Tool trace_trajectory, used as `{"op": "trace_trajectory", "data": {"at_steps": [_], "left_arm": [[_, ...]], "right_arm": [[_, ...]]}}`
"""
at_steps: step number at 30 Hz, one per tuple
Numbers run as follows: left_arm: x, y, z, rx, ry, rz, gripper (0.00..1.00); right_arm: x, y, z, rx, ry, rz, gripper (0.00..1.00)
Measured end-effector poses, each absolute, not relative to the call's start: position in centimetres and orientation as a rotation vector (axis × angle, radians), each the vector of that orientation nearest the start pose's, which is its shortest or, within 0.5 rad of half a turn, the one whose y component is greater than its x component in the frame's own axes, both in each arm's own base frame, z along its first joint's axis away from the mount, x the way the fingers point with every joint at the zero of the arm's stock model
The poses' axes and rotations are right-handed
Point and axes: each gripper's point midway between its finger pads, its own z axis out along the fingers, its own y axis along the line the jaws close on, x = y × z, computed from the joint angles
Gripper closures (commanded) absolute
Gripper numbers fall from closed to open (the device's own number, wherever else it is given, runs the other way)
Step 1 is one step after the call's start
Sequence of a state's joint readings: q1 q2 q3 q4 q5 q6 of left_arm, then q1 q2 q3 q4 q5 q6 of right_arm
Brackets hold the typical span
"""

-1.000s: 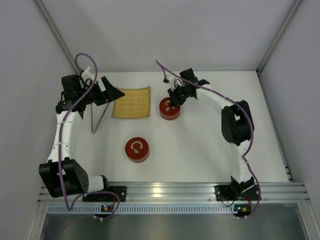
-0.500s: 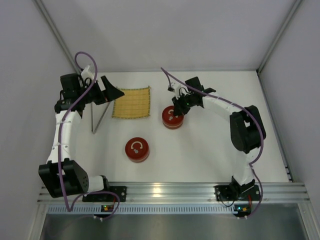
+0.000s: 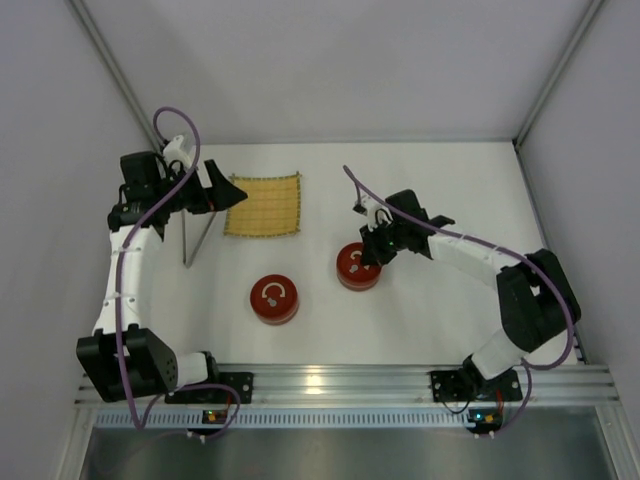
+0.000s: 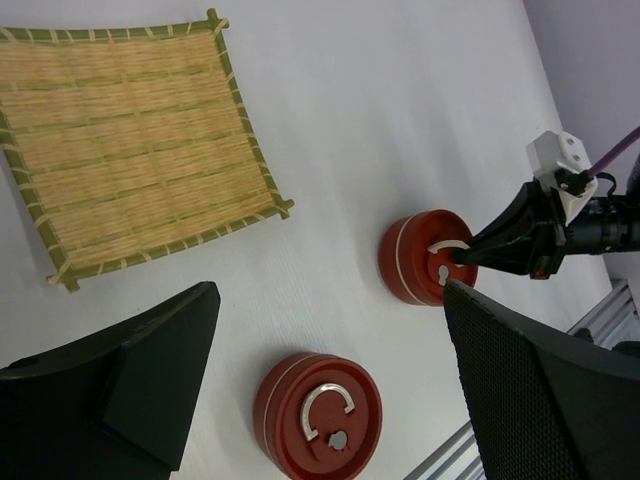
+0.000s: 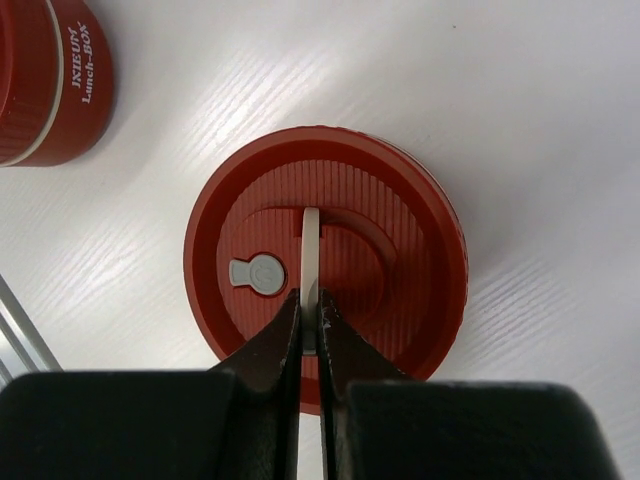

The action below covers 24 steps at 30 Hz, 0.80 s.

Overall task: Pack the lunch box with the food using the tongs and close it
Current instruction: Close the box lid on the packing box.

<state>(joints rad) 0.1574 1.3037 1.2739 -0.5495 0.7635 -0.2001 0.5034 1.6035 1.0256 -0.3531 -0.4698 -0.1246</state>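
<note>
Two round red lunch box tubs stand on the white table, lids on. My right gripper [image 3: 372,252] is shut on the white handle [image 5: 311,250] of the right tub [image 3: 357,268], pinching it upright over the lid [image 5: 400,260]. The other tub [image 3: 273,299] stands alone nearer the front. Left of the yellow mat [image 3: 263,205] lie the thin grey tongs [image 3: 195,238]. My left gripper [image 3: 228,190] hangs open above the mat's left edge, holding nothing. In the left wrist view the left gripper [image 4: 330,300] frames both tubs [image 4: 318,415] [image 4: 415,262]. No food shows in any view.
The aluminium rail [image 3: 330,385] with both arm bases runs along the near edge. White walls close in the table at the back and both sides. A second tub's wall, printed "Lunch-BOX" [image 5: 50,80], shows at the top left of the right wrist view.
My right gripper, shut on the handle, has brought its red tub from beside the mat toward the near right. The left gripper barely moved; the tongs and the other tub stayed put.
</note>
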Motion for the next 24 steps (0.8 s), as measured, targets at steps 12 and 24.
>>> {"op": "trace_trajectory", "data": {"at_steps": [12,24], "left_arm": [[34.6,-6.6,25.4,0.129,2.128,-0.764,0.02],[34.8,-6.6,24.8,0.128,2.141,-0.769,0.02]], "right_arm": [[27.8,25.7,8.3,-0.79,2.337,0.723,0.84],[27.0,26.5,8.7,-0.768,2.346,0.77,0.59]]}}
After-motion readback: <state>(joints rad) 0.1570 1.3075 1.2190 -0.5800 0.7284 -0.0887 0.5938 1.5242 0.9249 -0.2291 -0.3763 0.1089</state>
